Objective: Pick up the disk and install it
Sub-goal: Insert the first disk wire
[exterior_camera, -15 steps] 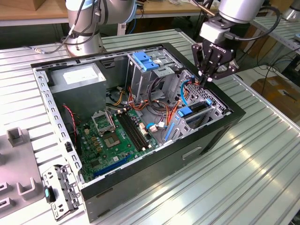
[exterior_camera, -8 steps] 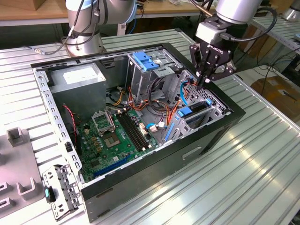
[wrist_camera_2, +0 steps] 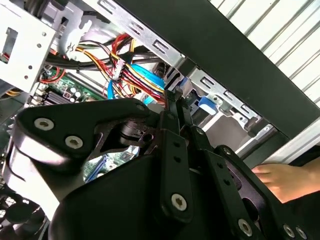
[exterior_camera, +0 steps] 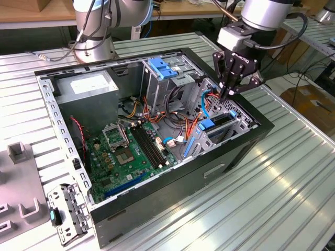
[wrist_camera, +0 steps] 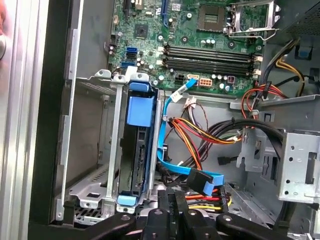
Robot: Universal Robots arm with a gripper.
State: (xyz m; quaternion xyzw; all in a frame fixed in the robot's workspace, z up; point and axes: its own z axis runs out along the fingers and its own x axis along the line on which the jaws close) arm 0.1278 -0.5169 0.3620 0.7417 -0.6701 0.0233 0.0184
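Gripper (wrist_camera: 175,210) cut off, disk (wrist_camera: 138,150) edge-on in bay

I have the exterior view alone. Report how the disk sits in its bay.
Observer: In the first wrist view the disk stands on edge between the bay's metal rails, its blue handle toward the circuit board.
Operator: Check the blue cable.
Observer: Its plug lies loose beside the bay, apart from the disk.
Operator: Report anyone near the case.
Observer: In the second wrist view a hand shows past the claw, near the case's black wall.
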